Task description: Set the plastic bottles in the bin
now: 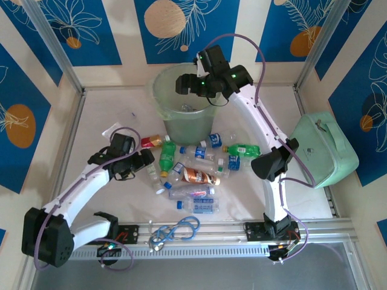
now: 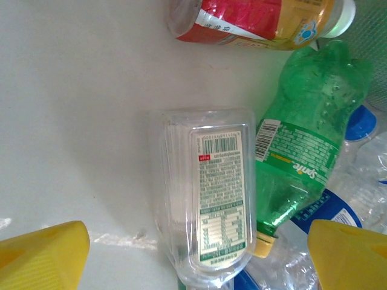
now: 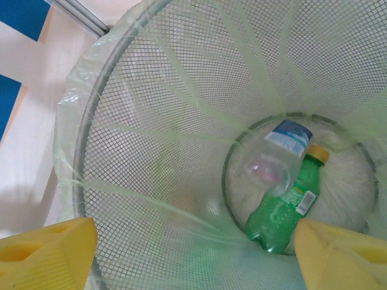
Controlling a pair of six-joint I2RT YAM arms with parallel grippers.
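Observation:
Several crushed plastic bottles (image 1: 196, 175) lie in a heap on the table in front of the bin (image 1: 181, 118), a pale-green mesh bucket. My left gripper (image 1: 144, 162) (image 2: 196, 266) hangs open just above the heap's left end. A clear bottle (image 2: 205, 205) with a white label lies between its yellow fingers (image 2: 42, 257), a green Sprite bottle (image 2: 302, 145) beside it and a red-labelled one (image 2: 254, 21) beyond. My right gripper (image 1: 196, 87) (image 3: 193, 260) stands open and empty over the bin's mouth (image 3: 151, 151). At the bottom lie a green bottle (image 3: 284, 211) and a clear bottle (image 3: 278, 154).
A mint-green case (image 1: 323, 151) with a handle stands at the right edge of the table. A coiled blue cable (image 1: 178, 231) lies near the front rail between the arm bases. Walls close the table at the back and sides.

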